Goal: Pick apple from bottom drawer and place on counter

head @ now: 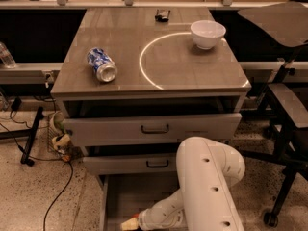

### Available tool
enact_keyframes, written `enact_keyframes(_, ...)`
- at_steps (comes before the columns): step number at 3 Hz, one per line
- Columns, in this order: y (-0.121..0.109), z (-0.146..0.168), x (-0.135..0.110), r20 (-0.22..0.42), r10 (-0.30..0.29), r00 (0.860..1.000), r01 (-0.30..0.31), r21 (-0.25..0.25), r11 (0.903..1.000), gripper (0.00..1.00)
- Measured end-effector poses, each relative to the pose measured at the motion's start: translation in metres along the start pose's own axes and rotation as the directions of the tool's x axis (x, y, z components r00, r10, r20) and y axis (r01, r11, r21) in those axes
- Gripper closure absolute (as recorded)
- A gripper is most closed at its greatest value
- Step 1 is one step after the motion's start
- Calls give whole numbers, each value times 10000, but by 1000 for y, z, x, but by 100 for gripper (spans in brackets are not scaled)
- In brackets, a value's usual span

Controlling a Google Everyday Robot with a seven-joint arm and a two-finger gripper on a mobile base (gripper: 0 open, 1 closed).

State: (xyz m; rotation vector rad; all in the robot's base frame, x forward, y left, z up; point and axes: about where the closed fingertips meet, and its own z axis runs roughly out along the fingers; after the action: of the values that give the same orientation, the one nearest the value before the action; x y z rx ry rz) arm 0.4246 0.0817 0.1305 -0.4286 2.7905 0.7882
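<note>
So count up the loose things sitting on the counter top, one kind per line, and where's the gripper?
soda can: 1
white bowl: 1
small dark object: 1
Total: 3 on the counter
The gripper is down inside the open bottom drawer, near its front left.
</note>
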Motion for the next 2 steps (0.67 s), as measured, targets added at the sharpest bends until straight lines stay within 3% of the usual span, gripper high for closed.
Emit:
enact_keyframes(1, 2, 3, 2, 122, 68, 9999, -68, 45, 10000, 37)
enact_keyframes(2, 2, -4, -2, 421, 115, 9990, -120, 123, 9999, 69)
